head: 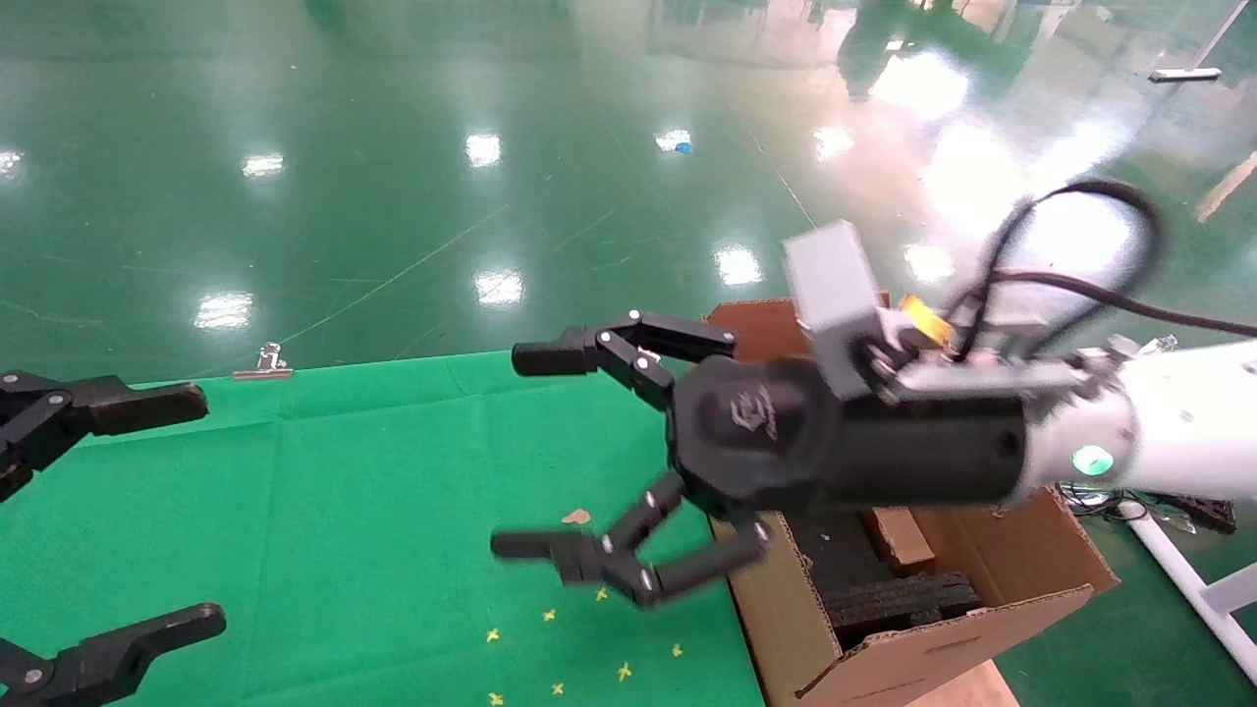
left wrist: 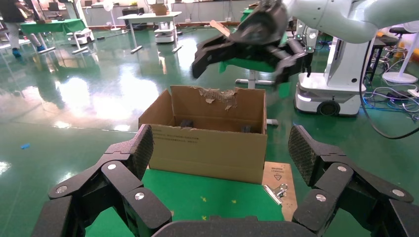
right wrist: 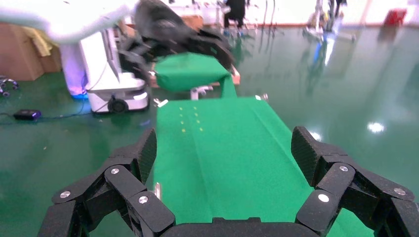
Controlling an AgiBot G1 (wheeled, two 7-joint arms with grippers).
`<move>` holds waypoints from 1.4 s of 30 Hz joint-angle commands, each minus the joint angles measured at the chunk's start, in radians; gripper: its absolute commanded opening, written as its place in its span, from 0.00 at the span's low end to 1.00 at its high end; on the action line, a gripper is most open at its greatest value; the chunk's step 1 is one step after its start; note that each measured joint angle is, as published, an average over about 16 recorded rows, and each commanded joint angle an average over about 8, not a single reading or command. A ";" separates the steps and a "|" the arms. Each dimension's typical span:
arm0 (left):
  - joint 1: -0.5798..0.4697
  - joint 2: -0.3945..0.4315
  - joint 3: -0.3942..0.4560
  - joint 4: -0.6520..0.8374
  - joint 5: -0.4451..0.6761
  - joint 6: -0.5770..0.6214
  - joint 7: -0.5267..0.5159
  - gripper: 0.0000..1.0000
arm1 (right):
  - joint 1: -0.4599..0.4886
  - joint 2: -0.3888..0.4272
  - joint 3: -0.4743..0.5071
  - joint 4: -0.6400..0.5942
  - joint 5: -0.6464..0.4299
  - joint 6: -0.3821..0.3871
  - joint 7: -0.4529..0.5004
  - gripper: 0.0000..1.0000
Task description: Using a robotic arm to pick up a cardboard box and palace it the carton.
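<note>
Head view has the tabletop [head: 344,491] under its green cloth filling the lower left, and the carton [head: 776,619] is parked at its right edge, flaps open, with black foam inserts [head: 903,599] down inside. Next biggest is the robotic arm [head: 1178,442], the robot's right one, coming in from the right and hanging above the carton's tabletop-side wall; its right claw [head: 530,452] pokes out over the cloth with the fingers spread wide and nothing between them, and the right wrist view agrees, just green cloth showing in the gap. The cardboard box [head: 899,538] looks like it's already inside the carton, leaning by the foam, mostly hidden under the arm so I can't say much more. The left claw [head: 187,511] sits at the tabletop's left edge, also spread and empty. Small stuff: a metal binder clip [head: 263,365] on the far edge of the cloth, and a few yellow specks [head: 550,615] near the front edge.
</note>
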 commanded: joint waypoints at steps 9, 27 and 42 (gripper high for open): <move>0.000 0.000 0.000 0.000 0.000 0.000 0.000 1.00 | -0.078 0.020 0.089 0.073 0.039 -0.019 -0.028 1.00; 0.000 0.000 0.000 0.000 0.000 0.000 0.000 1.00 | -0.049 0.013 0.056 0.047 0.025 -0.012 -0.021 1.00; 0.000 0.000 0.000 0.000 0.000 0.000 0.000 1.00 | -0.043 0.012 0.049 0.042 0.021 -0.011 -0.019 1.00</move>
